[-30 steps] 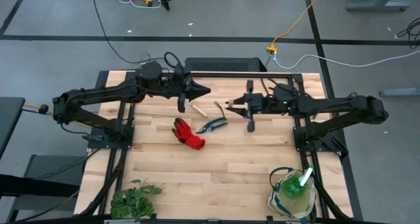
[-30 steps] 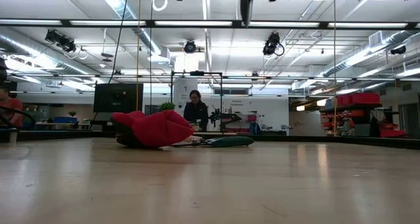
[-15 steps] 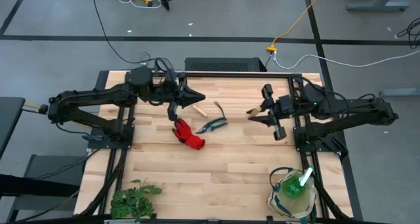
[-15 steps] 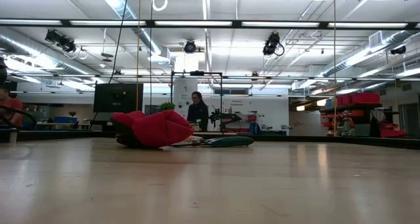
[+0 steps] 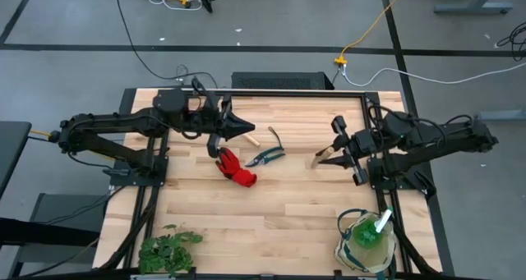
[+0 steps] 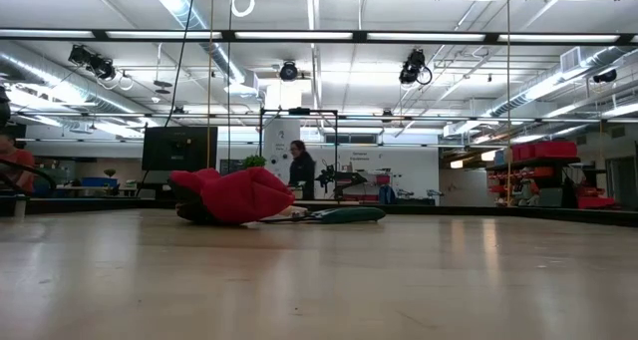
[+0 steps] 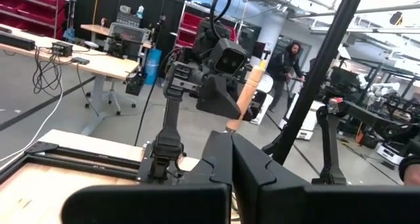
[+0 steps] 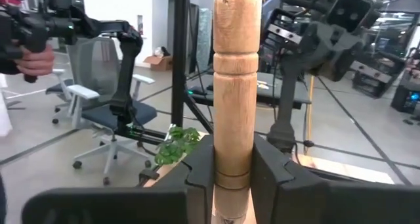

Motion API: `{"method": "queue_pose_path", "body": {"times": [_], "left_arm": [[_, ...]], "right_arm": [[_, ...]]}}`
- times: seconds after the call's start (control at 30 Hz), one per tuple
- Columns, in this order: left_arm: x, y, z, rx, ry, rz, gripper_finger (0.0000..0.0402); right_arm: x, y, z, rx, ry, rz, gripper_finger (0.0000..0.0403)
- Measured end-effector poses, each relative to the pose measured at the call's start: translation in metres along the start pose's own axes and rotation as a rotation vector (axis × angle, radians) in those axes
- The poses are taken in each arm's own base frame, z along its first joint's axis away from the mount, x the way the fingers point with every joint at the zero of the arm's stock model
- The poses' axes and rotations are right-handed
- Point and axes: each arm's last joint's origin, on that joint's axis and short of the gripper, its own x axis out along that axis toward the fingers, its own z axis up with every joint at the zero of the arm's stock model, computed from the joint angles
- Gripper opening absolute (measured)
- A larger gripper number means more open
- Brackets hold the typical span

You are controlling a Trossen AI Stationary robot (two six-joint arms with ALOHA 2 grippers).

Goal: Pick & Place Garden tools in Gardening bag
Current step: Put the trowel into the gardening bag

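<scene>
The right gripper (image 5: 339, 154) is up in the air over the right side of the light wooden table (image 5: 271, 206). Its two dark fingers (image 8: 200, 168) are squeezed tight on the round wooden handle of a garden tool (image 8: 233, 86). From above, the pale handle (image 5: 322, 158) sticks out from the gripper toward the middle of the table. I cannot see the metal end of this tool, so I cannot tell which tool it is.

The left gripper (image 5: 245, 129) is over the far left part of the table, and its fingers are shut with nothing between them. Just under its tip lies a short piece of pale wood (image 5: 249, 138), which looks like another tool handle.

A floppy red glove (image 5: 235, 167) lies near the middle of the table. Right beside it are the dark pruning shears with green handles (image 5: 267, 156), with a thin metal piece (image 5: 274, 136) close by. From table height, the glove (image 6: 234, 194) looks like a red lump and the shears (image 6: 344, 215) lie flat next to it.

The round cream canvas bag with dark green trim (image 5: 362, 245) sits at the near right corner of the table. A green spray bottle with a white top (image 5: 370, 231) is inside it. A leafy green plant bunch (image 5: 168, 249) lies at the near left corner, well apart from the bag.

A person (image 6: 301, 169) stands far back in the room.
</scene>
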Motion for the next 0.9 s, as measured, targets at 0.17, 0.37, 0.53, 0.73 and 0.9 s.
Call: {"method": "queue_pose_path", "body": {"times": [0.17,0.37,0.53,0.73,0.9], "left_arm": [[0.000,0.000,0.000,0.000,-0.003,0.007,0.0002],[0.000,0.000,0.000,0.000,-0.004,0.007,0.0002],[0.000,0.000,0.000,-0.001,0.000,0.009,0.0002],[0.000,0.001,-0.001,-0.001,0.004,0.010,0.0002],[0.000,0.001,-0.001,0.038,0.005,0.009,0.0002]], "right_arm": [[0.001,0.008,0.001,0.015,-0.009,0.080,0.0058],[0.002,0.021,0.002,0.119,-0.010,0.186,0.0058],[0.002,0.036,0.005,0.184,-0.020,0.298,0.0058],[0.000,0.055,0.010,0.199,-0.052,0.422,0.0057],[-0.003,0.070,0.013,0.230,-0.054,0.553,0.0057]]}}
